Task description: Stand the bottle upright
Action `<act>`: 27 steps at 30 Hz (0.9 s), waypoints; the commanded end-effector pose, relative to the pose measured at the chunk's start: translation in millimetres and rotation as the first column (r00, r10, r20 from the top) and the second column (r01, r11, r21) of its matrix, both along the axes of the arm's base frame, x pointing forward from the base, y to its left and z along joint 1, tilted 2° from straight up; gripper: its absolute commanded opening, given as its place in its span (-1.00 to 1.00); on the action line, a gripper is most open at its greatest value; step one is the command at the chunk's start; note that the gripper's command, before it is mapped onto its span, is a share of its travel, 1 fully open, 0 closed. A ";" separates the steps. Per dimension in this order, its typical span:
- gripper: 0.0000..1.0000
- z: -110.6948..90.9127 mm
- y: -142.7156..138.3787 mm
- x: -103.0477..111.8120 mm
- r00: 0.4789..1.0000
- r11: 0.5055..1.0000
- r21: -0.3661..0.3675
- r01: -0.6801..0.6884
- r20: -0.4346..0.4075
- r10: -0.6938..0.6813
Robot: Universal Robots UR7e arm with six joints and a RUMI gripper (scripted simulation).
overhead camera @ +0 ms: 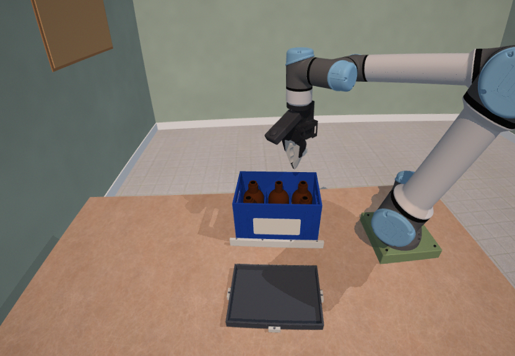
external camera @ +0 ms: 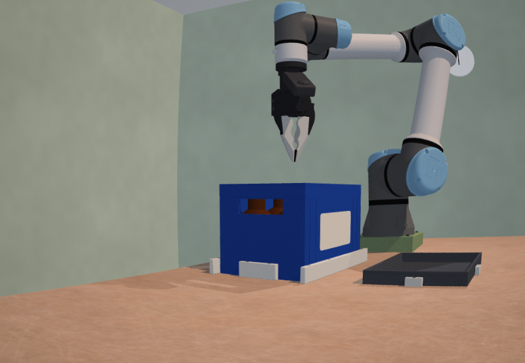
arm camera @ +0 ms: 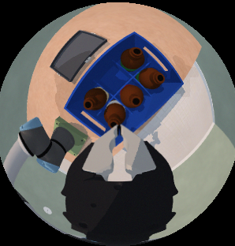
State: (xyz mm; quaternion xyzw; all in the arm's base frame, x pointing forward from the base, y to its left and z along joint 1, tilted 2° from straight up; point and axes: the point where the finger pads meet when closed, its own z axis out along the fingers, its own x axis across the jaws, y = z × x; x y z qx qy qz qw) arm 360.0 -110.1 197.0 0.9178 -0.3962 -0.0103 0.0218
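A blue crate (overhead camera: 277, 210) stands on the table and holds several brown bottles (overhead camera: 278, 192); the wrist view shows them upright in its compartments (arm camera: 131, 95). Their necks look alike at this size. My gripper (overhead camera: 294, 164) is shut and empty. It hangs well above the crate's back edge, right of centre, and in the exterior view (external camera: 294, 157) it is a short way above the crate's top (external camera: 288, 227). The dark grey tray (overhead camera: 275, 296) lies empty in front of the crate and shows in the wrist view (arm camera: 75, 54).
White stop blocks (overhead camera: 276, 243) lie against the crate's base and small ones at the tray's edges. The arm's base on a green plate (overhead camera: 400, 235) stands to the right of the crate. A brown board (overhead camera: 68, 14) hangs on the left wall.
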 end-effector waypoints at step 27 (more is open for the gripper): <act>-0.24 -0.1 -9.8 -36.1 1.000 1.000 0.003 -0.003 0.010 0.003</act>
